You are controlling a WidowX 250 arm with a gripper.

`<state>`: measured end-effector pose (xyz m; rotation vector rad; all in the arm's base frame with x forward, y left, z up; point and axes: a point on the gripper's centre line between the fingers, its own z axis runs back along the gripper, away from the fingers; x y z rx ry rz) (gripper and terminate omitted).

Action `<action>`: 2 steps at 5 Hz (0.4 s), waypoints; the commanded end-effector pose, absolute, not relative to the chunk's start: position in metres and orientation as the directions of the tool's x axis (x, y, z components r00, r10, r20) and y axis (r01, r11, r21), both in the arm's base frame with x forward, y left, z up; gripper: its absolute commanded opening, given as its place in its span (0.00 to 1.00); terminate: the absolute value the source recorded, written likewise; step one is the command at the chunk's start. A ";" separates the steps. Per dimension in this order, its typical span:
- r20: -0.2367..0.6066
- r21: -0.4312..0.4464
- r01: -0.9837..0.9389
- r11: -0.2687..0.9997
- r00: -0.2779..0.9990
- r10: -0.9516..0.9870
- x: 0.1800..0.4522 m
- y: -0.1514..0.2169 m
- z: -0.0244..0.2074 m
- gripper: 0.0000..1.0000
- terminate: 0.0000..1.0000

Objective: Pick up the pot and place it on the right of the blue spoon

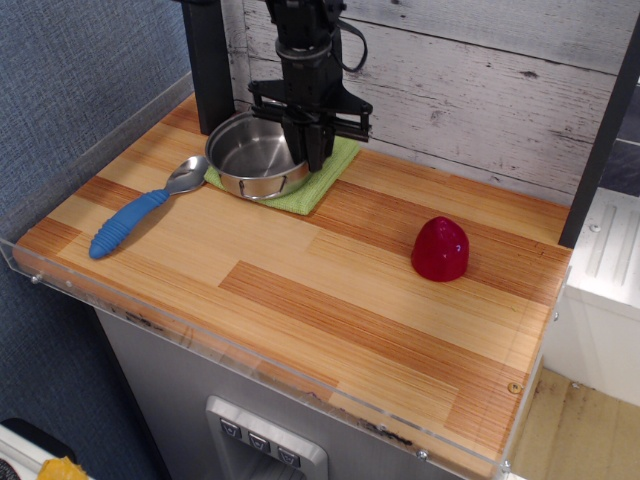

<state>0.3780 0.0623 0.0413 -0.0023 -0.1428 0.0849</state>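
The shiny steel pot is at the back left, partly over a green cloth. My gripper comes down from above with its fingers closed on the pot's right rim. The pot still sits on the cloth. The blue spoon lies on the wooden counter to the left front of the pot. Its metal bowl is close to the pot's left side and its blue handle points toward the front left.
A red dome stands on the counter to the right. A black post rises just behind the pot on the left. A clear plastic rim runs along the counter's left and front edges. A white plank wall is behind.
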 end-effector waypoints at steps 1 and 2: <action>0.284 -0.021 -0.139 0.990 0.948 0.140 0.356 0.067 0.137 0.00 0.00; 0.253 -0.076 -0.109 0.991 0.959 0.125 0.326 0.054 0.137 0.00 0.00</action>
